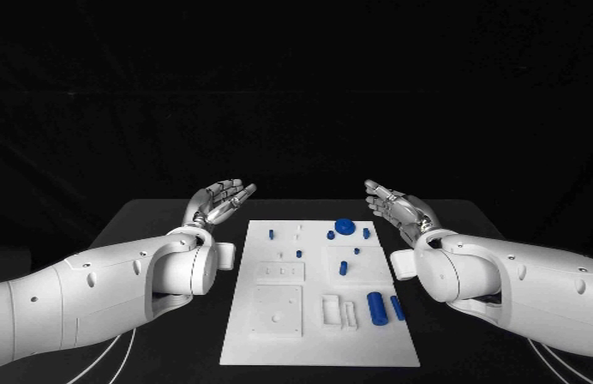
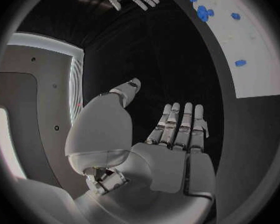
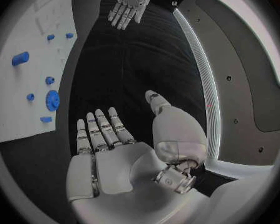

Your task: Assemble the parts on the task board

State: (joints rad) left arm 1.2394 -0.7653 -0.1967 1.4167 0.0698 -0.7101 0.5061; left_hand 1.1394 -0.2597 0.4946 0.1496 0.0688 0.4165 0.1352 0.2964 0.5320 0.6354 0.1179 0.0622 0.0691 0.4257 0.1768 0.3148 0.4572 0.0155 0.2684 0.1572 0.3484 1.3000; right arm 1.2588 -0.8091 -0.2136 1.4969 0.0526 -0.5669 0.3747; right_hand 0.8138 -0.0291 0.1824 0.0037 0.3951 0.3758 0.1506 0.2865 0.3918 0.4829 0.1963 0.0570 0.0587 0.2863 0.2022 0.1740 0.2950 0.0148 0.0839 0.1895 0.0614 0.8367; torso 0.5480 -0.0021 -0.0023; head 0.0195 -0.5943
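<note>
2 arms: white, one entering from each side of the table (image 1: pixel 161 217)
Board (image 1: pixel 321 350): white, lying centred on the table between the hands
Left hand (image 1: pixel 218 201): beside the board's far left corner, fingers wide, holding nothing
Right hand (image 1: pixel 396 203): beside the far right corner, fingers wide, holding nothing
Gear (image 1: pixel 344 225): blue, at the board's far edge
Cylinder (image 1: pixel 375 303): blue, lying near the board's right edge

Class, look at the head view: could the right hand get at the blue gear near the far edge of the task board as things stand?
Probably yes. The right hand is open, holds nothing, and hovers just beside the task board near the blue gear. Nothing lies between them, and the left hand is across the board.
</note>
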